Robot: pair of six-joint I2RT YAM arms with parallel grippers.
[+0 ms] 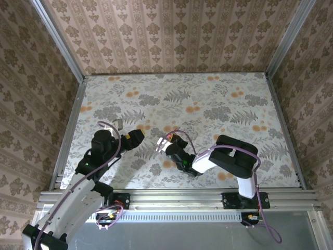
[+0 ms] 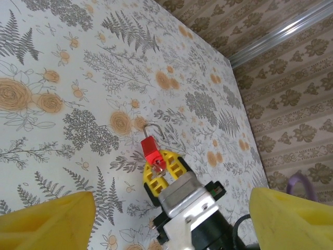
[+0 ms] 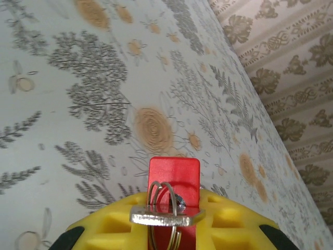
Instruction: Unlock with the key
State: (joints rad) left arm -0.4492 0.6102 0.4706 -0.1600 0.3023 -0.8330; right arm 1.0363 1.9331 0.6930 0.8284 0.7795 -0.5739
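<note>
The right gripper (image 2: pixel 162 171) pinched the padlock (image 3: pixel 174 169), with the key (image 3: pixel 166 215) inserted. The left gripper (image 1: pixel 134 137), spread beside the padlock, needed to grasp the key squarely.

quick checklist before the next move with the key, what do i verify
1. Right end effector clamped on the red padlock: ok.
2. Key with its ring at the padlock's near end, facing the right wrist camera: ok.
3. Key fully seated in the keyhole: cannot tell.
4. Left end effector open, holding nothing: ok.
5. Left end effector on the key: not ok, a gap separates it from the padlock.
6. Shackle locked or released: cannot tell.
</note>
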